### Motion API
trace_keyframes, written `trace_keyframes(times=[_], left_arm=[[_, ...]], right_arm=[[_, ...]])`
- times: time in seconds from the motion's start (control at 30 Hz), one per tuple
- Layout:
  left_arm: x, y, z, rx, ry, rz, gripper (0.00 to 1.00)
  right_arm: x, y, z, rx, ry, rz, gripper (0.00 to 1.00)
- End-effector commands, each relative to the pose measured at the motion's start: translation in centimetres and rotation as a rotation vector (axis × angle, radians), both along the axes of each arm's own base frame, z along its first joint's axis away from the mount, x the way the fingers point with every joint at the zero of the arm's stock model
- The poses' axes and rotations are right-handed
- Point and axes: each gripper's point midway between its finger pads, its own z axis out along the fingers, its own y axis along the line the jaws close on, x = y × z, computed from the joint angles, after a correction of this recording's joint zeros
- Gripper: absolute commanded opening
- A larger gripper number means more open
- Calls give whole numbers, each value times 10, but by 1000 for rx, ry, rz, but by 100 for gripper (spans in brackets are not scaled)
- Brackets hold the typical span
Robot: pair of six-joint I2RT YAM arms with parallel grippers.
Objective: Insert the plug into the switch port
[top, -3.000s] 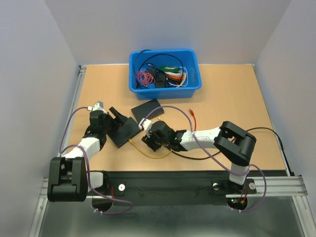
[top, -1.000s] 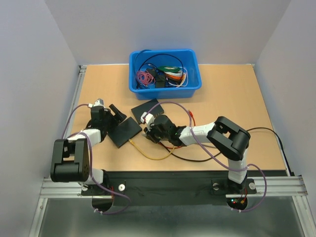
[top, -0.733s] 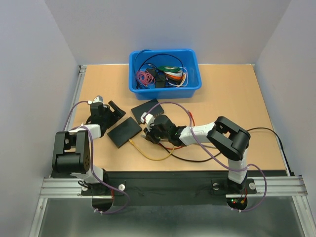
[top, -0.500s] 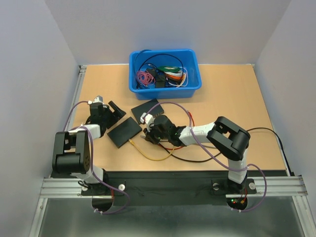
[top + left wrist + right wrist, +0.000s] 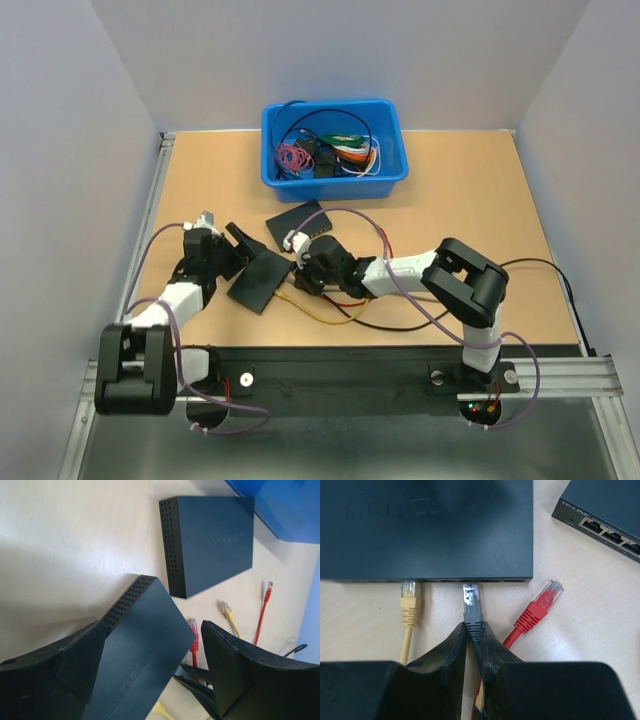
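Right wrist view showed the right gripper (image 5: 474, 640) pinching the grey plug (image 5: 471, 602), its tip at the switch (image 5: 427, 527) front edge beside a seated yellow plug (image 5: 410, 600). The left gripper (image 5: 150, 665) straddled the switch, jaws spread (not clamping). Any push might slide the unbraced switch, or a misaligned tip could jam.

Both arms are built from white tubular links joined by bulky black joint housings, with the largest black blocks low in the top view near the bottom left and lower right. A thin purple cable loops loosely along each arm from base to wrist. The bases sit on a black plate bolted to a silver aluminium rail; small red and green lights glow by the right base. In the wrist views the fingers (image 5: 235, 680) are matte black, wedge-shaped plastic.
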Motion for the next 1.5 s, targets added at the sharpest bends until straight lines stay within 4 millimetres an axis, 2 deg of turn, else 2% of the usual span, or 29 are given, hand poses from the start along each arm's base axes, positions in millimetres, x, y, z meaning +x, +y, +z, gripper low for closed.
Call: trace_keyframes(times=[0.0, 0.1, 0.3, 0.6, 0.73, 0.77, 0.97, 1.2, 1.33, 1.47], left_arm=[[-20, -10, 12, -78, -14, 8, 88], [-23, -8, 17, -75, -43, 26, 88], [-26, -7, 8, -57, -33, 15, 88], [-8, 5, 9, 37, -39, 31, 88], [-5, 2, 1, 40, -30, 6, 88], [-5, 2, -3, 41, -18, 2, 88], [2, -2, -6, 46, -21, -31, 88], [8, -4, -10, 51, -21, -60, 87], [8, -4, -15, 63, -11, -69, 87], [10, -4, -14, 67, -20, -74, 87]], right_arm=[[4, 16, 38, 87, -36, -25, 5], [0, 15, 35, 83, -24, -35, 4], [-8, 16, 42, 102, -26, -47, 4], [-9, 18, 56, 111, -61, -79, 2], [-6, 17, 45, 76, -57, -91, 1], [0, 13, 44, 62, -75, -124, 1], [1, -3, 26, 8, -84, -166, 1], [4, -3, 14, -20, -82, -172, 1], [0, -6, 1, -48, -61, -163, 1], [-2, -8, -1, -50, -53, -163, 1]])
